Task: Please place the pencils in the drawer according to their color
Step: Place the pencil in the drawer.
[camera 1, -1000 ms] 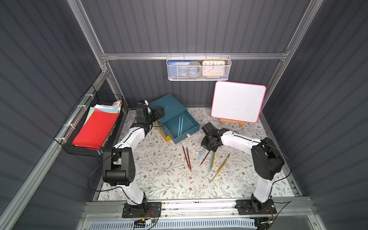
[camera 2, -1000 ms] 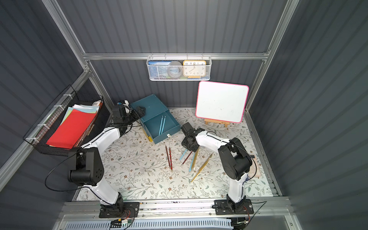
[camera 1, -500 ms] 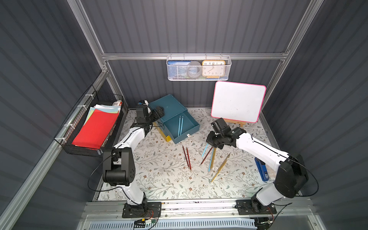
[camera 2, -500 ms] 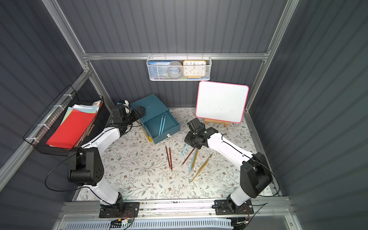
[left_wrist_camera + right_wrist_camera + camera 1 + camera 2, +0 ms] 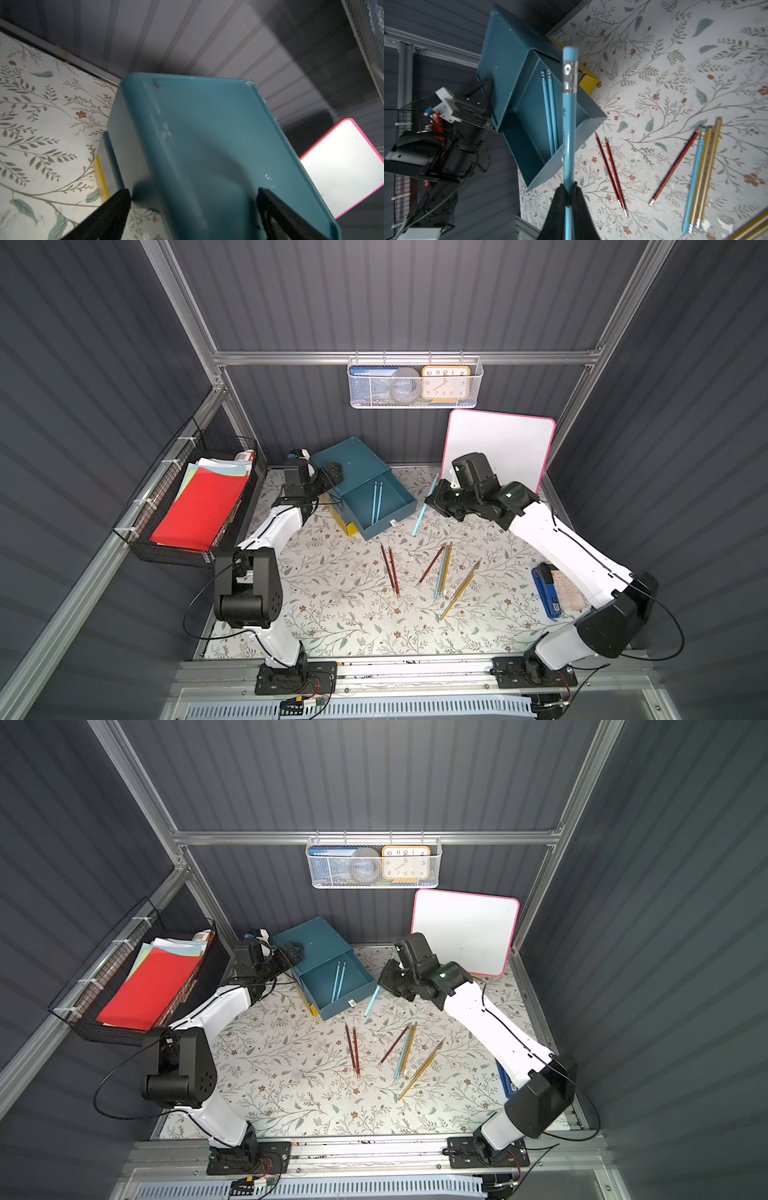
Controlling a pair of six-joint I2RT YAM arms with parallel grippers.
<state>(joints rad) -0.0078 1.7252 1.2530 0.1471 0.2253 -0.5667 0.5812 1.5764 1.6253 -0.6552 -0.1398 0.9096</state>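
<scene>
A light blue pencil (image 5: 569, 116) is clamped between the closed jaws of the right gripper (image 5: 568, 187), with its blue eraser and silver ferrule at the free end. Printed characters are present on its barrel, but they are too blurred to be read. In both top views this pencil (image 5: 422, 514) is held tilted just beside the open drawer (image 5: 380, 529), outside its walls. Two more blue pencils (image 5: 377, 502) are laid side by side inside the drawer, at an angle to its side walls. A small white label is fixed to the drawer front, and its text cannot be made out. The drawer is pulled out of a teal box (image 5: 353, 460). The left gripper (image 5: 193, 191) is positioned at the rear corner of this box with its jaws spread wide. Whether the box is touched cannot be told. In front of the drawer, the remaining pencils are spread on the floral mat (image 5: 332, 605): two dark red ones (image 5: 390, 570) nearest the drawer, then one red (image 5: 430, 566), one blue (image 5: 439, 572) and several gold ones (image 5: 461, 589) farther off. Above the box, a clock (image 5: 444, 383) with numerals 1 to 12 is stored in a wire basket (image 5: 374, 400).
</scene>
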